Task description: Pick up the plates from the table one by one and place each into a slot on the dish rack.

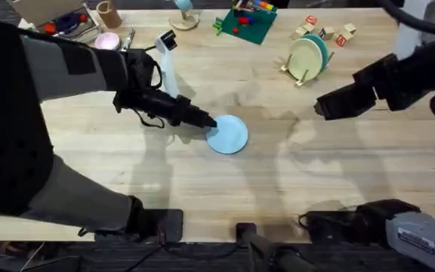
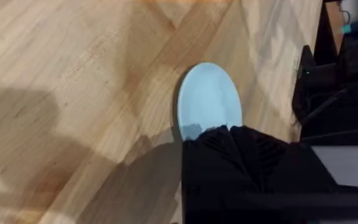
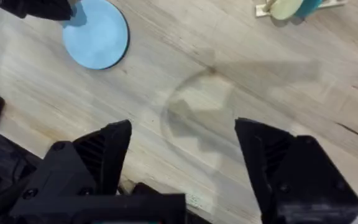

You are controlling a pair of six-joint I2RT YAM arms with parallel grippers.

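- Two arm bases sit at the near edge of the table (image 1: 127, 162), the left one large and dark under the overhead camera, the right one at the lower right.
- One light blue plate (image 1: 227, 134) lies flat on the bare wood near the middle of the table, somewhat toward the near side.
- The left gripper (image 1: 208, 123) reaches in from the left and meets that plate at its left rim; in the left wrist view its black fingers (image 2: 229, 149) cover the plate's (image 2: 209, 98) closest edge and look closed on it, though whether they truly pinch the rim I cannot tell.
- The right wrist view shows the same plate (image 3: 97, 34) flat on the planks with the left gripper's dark tip (image 3: 64, 9) on its edge.
- The right gripper (image 1: 319, 108) hangs above the table's right half, well apart from the blue plate; its two black fingers (image 3: 101, 152) stand wide apart with bare wood between them, holding nothing.
- Farther back on the right stands the dish rack (image 1: 300, 74), a small light wooden frame of upright pegs.
- A pale yellow plate (image 1: 303, 60) stands on edge in the rack between pegs, with a teal-blue plate (image 1: 319, 50) upright just behind it.
- Toward the far edge lie a green toy-block board (image 1: 246, 24), some small wooden blocks (image 1: 327, 32) beside the rack, and a pink round dish (image 1: 107, 41) at the far left.
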